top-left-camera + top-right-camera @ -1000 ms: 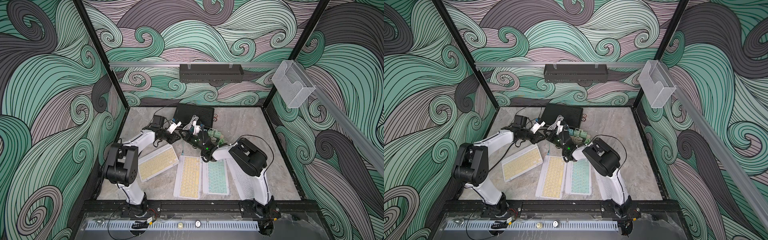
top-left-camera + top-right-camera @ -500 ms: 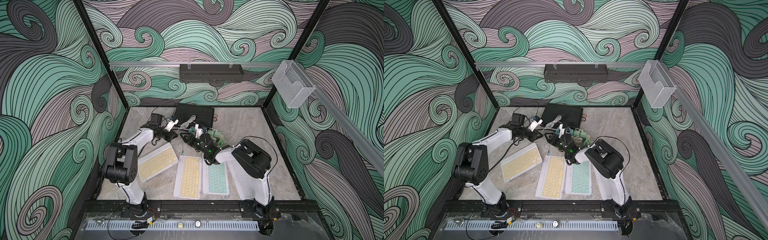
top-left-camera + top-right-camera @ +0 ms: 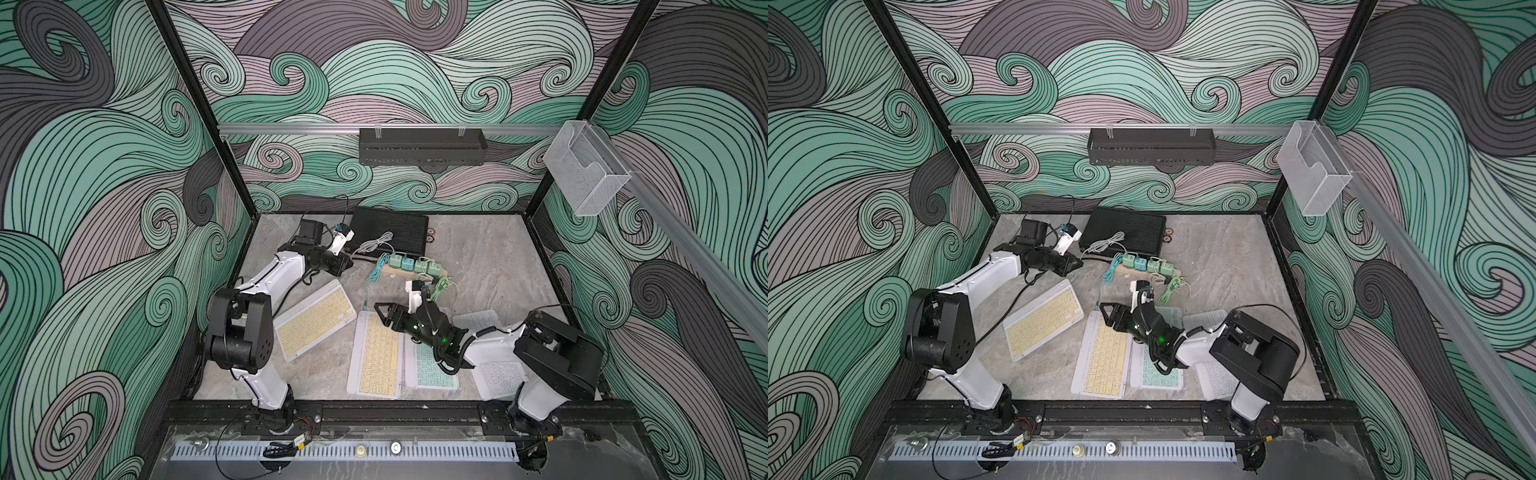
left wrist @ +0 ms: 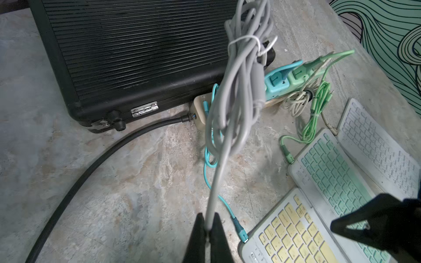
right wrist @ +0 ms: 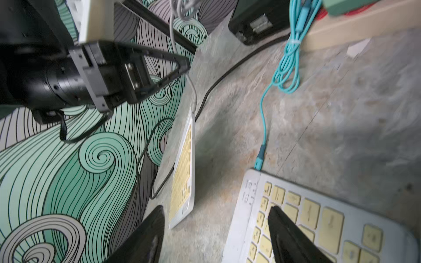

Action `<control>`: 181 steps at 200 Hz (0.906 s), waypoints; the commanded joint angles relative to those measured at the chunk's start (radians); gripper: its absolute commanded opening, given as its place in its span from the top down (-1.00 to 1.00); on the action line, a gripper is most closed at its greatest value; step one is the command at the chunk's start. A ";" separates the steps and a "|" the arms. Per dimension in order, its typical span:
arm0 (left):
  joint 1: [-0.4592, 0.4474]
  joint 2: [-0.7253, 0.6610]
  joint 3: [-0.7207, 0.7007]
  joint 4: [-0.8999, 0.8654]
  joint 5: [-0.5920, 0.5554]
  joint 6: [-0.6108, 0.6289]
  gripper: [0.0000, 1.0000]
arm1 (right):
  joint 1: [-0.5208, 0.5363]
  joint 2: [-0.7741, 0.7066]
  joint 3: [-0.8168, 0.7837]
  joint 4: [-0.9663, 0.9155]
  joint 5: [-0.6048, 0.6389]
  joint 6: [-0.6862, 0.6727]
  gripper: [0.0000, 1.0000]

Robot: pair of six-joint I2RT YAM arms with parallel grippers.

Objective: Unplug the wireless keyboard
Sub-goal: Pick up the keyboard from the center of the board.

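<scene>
Forearm stretches forward low while left end effector pinches grey cable.

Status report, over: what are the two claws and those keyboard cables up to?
Left gripper shut on grey cable. Right gripper open over middle yellow keyboard, teal cable plugged in. No obstruction seen.

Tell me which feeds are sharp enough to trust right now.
Left wrist view: sharp, the grey cable in the left gripper crisp, edges bowed. Right wrist view: soft and smeared, teal plug just readable. Both top views: evenly lit, no glare, power strip small.
</scene>
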 commanded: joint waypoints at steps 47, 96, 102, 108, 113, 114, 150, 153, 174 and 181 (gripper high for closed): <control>-0.006 -0.027 0.058 -0.032 0.018 -0.020 1.00 | 0.150 0.273 0.034 0.331 0.068 0.041 -0.45; -0.015 -0.034 0.060 -0.048 -0.001 -0.004 1.00 | 0.161 0.461 0.122 0.525 0.044 0.086 -0.44; -0.016 -0.033 0.060 -0.050 -0.003 -0.002 1.00 | 0.161 0.458 0.125 0.522 0.046 0.083 -0.44; -0.016 -0.033 0.063 -0.051 -0.005 -0.002 1.00 | 0.161 0.454 0.129 0.523 0.043 0.065 -0.44; -0.016 -0.033 0.063 -0.053 -0.005 -0.002 1.00 | 0.161 0.448 0.132 0.525 0.041 0.051 -0.43; -0.016 -0.033 0.063 -0.053 -0.005 -0.002 1.00 | 0.161 0.448 0.132 0.525 0.041 0.051 -0.43; -0.017 -0.043 0.064 -0.053 -0.004 -0.003 1.00 | 0.163 0.444 0.177 0.467 0.051 0.036 -0.39; -0.018 -0.044 0.064 -0.051 -0.003 -0.003 1.00 | 0.163 0.445 0.184 0.456 0.051 0.037 -0.39; -0.017 -0.047 0.060 -0.046 0.004 -0.007 1.00 | 0.161 0.464 0.250 0.349 0.055 0.062 -0.31; -0.018 -0.046 0.062 -0.047 0.006 -0.008 1.00 | 0.161 0.473 0.268 0.337 0.055 0.058 -0.30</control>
